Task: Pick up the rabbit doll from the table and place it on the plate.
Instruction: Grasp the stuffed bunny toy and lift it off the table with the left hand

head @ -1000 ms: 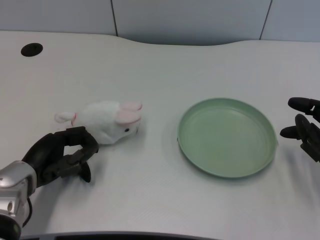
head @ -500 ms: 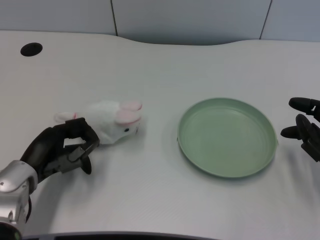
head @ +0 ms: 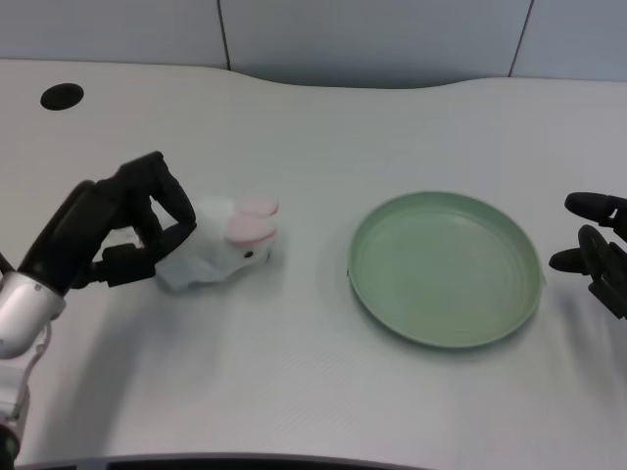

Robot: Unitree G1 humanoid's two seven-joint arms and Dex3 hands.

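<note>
The white rabbit doll [head: 220, 250] with pink ears lies on the table left of centre, its head pointing right toward the plate. My left hand [head: 118, 230] has come in over the doll's rear end. Its fingers [head: 162, 191] arch over the back of the doll and the thumb sits low in front, hiding the tail. The fingers are nearly closed, and the doll rests on the table. The pale green plate [head: 377, 294] stands empty to the right of the doll.
My right hand [head: 598, 255] waits at the right edge, just past the plate's rim. A dark round hole [head: 62, 96] is set in the table at the far left. The table's curved back edge runs along the top.
My left hand has risen from the table in front of the doll and moved up and over the doll's rear, its fingers still nearly closed. The doll has barely moved.
</note>
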